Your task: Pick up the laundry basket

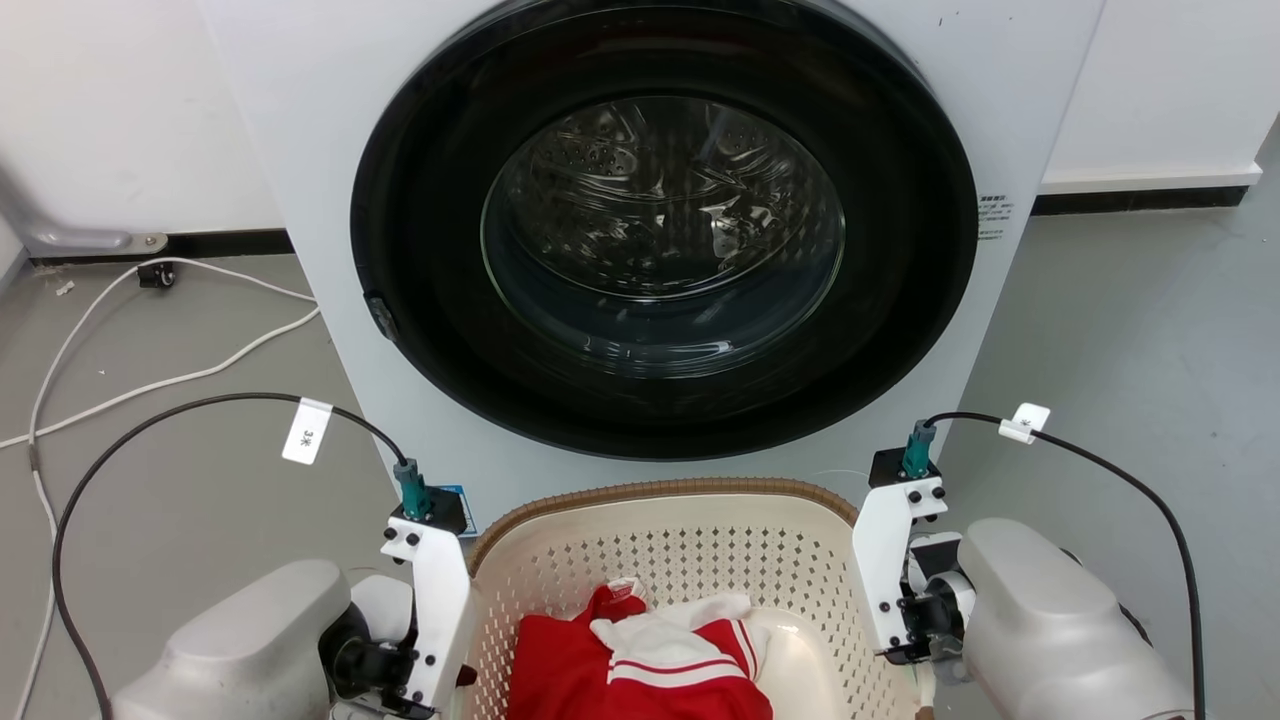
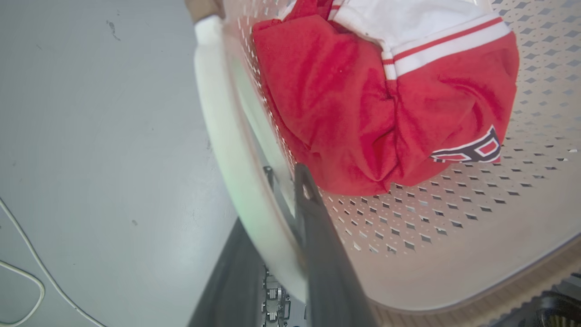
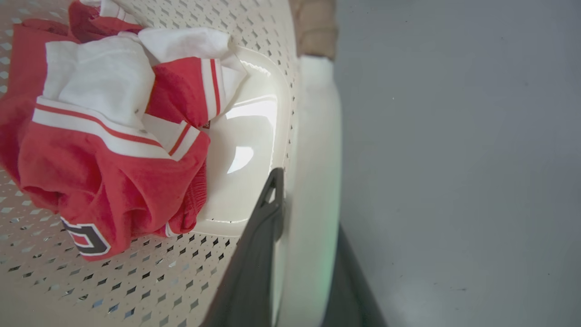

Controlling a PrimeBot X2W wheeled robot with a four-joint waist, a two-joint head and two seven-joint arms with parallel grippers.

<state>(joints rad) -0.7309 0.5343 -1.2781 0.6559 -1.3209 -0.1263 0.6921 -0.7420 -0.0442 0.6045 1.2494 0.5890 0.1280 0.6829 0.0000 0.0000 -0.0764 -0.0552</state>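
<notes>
Left hand (image 2: 281, 193) and right hand (image 3: 308, 200) pinch the laundry basket's (image 1: 650, 490) handles (image 2: 227, 136).

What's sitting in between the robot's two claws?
The basket, holding a red-and-white garment, as the head view shows. The left claw and right claw each straddle one of its side handles, seen in the wrist views.

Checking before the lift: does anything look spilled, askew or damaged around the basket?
Nothing stands out. The crumpled red-and-white garment lies inside the cream-white perforated plastic laundry basket, whose brown rim looks level. A loose white cable merely trails on the grey floor.
</notes>
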